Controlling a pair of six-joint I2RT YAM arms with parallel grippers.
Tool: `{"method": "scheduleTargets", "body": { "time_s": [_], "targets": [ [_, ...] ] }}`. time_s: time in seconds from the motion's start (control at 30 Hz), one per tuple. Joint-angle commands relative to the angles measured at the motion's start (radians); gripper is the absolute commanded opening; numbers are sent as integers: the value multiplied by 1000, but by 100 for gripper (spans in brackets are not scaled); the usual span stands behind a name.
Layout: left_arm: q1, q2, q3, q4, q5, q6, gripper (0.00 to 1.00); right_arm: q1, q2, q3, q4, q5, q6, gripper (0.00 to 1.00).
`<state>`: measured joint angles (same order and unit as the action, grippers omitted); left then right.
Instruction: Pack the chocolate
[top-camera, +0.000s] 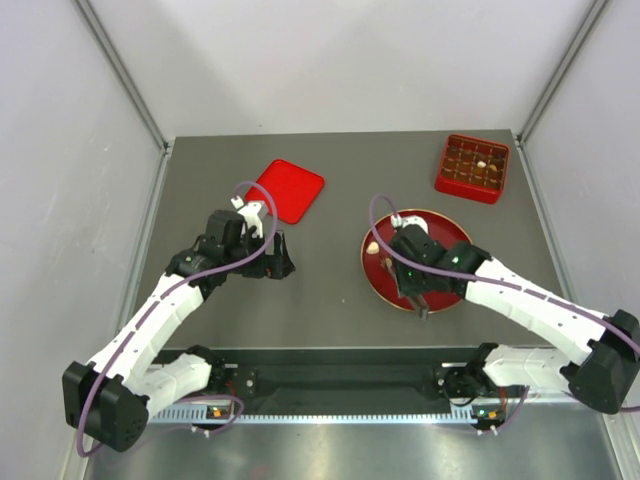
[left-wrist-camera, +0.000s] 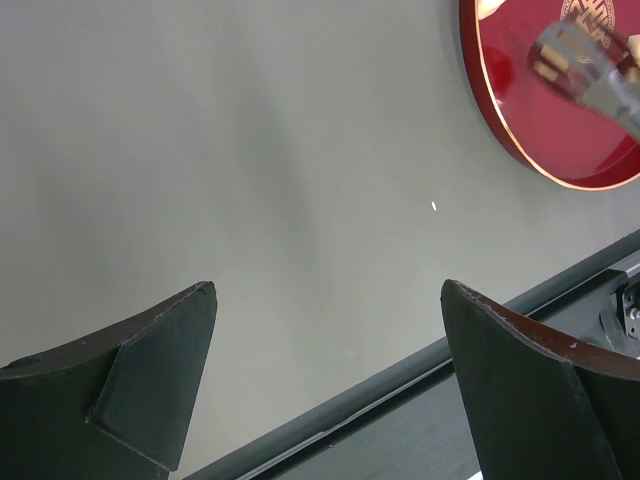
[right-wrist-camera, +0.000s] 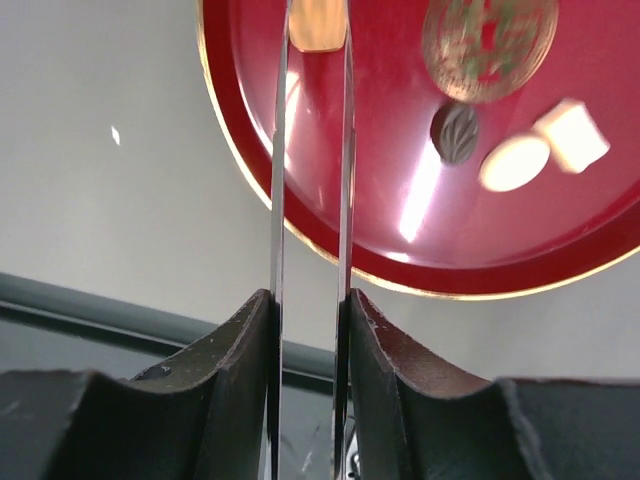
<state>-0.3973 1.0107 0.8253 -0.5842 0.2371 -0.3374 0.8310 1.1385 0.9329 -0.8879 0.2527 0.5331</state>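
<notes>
The right gripper squeezes thin metal tongs, whose tips sit either side of a tan chocolate on the red plate, centre right. Four more pieces lie loose on the plate and others sit in the red box, far right. The left gripper hovers over the table left of the plate, jaws wide open

Bright even light; glare streaks on red plate; wrist views soft.
</notes>
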Motion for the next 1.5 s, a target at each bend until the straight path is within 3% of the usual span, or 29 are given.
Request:
{"method": "scheduleTargets", "body": {
  "time_s": [0.0, 0.17, 0.43, 0.7, 0.87, 1.47],
  "targets": [
    [-3, -6, -5, 21, -2, 5, 99, -9, 33, 125, -3, 65, -27, 30],
    [-3, -9, -5, 21, -2, 5, 99, -99, 101, 237, 1, 82, -91, 29],
    [-3, -9, -6, 23, 5, 5, 99, -398, 240, 469, 40, 95, -229, 28],
    [-3, -7, -5, 24, 8, 6, 99, -608, 435, 607, 185, 125, -315, 28],
    [-3, -11, -6, 24, 11, 8, 99, -737, 584, 698, 249, 16, -305, 28],
    [-3, -6, -6, 26, 15, 9, 99, -860, 794, 871, 307, -84, -320, 29]
  ]
}}
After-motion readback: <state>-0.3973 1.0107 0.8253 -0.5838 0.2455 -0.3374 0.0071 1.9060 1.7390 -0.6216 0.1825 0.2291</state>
